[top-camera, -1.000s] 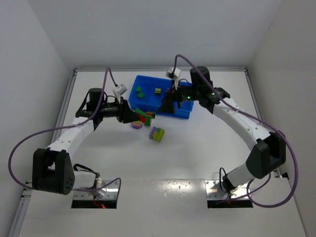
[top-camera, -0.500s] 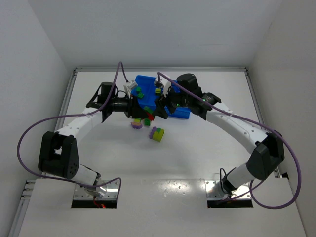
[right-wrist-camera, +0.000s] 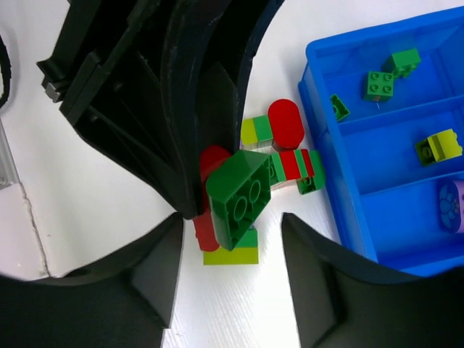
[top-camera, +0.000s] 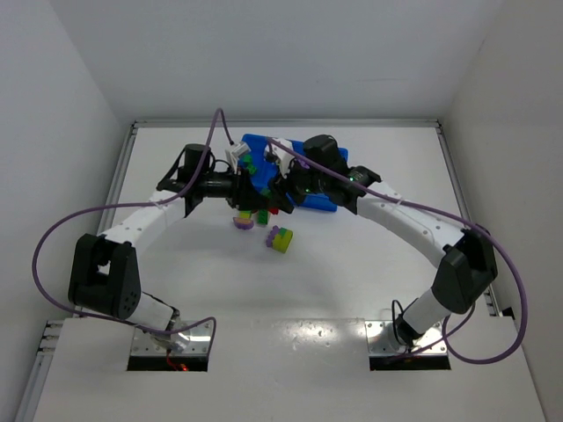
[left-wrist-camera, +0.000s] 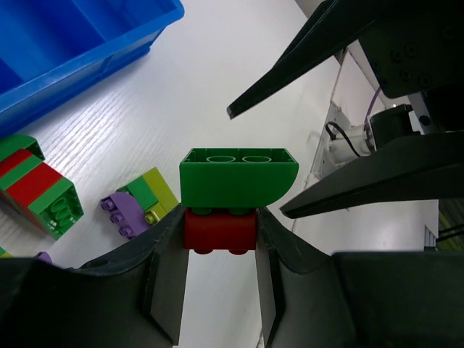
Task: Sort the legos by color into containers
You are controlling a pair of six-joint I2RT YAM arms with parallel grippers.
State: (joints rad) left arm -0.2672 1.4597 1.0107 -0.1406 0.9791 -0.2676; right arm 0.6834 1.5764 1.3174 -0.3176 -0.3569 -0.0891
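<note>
My left gripper (left-wrist-camera: pixel 220 225) is shut on a red brick (left-wrist-camera: pixel 220 230) that has a green brick (left-wrist-camera: pixel 238 176) stuck on its far end, held above the table just in front of the blue tray (top-camera: pixel 321 202). My right gripper (right-wrist-camera: pixel 230 239) faces it, open, with a finger on each side of the green brick (right-wrist-camera: pixel 241 197) and a gap on both sides. Its fingers (left-wrist-camera: pixel 304 51) show as dark blades in the left wrist view. In the top view the two grippers (top-camera: pixel 249 187) (top-camera: pixel 274 186) meet tip to tip. The tray (right-wrist-camera: pixel 341 188) holds green bricks (right-wrist-camera: pixel 380 83), a yellow-green brick (right-wrist-camera: pixel 438 147) and a purple piece (right-wrist-camera: pixel 451 206) in separate compartments.
On the table below lie a red-and-green striped cluster (right-wrist-camera: pixel 293 165), a rounded red brick (right-wrist-camera: pixel 286 123), a green and yellow-green pair (right-wrist-camera: pixel 230 254), and a purple, green and yellow-green cluster (top-camera: pixel 281 238). A purple and peach-orange piece (top-camera: pixel 244 221) lies to its left. White walls enclose the table.
The left gripper has moved right with the red and green pair. The right gripper has swung left from the tray to straddle the green brick, its jaws narrowing a little.
</note>
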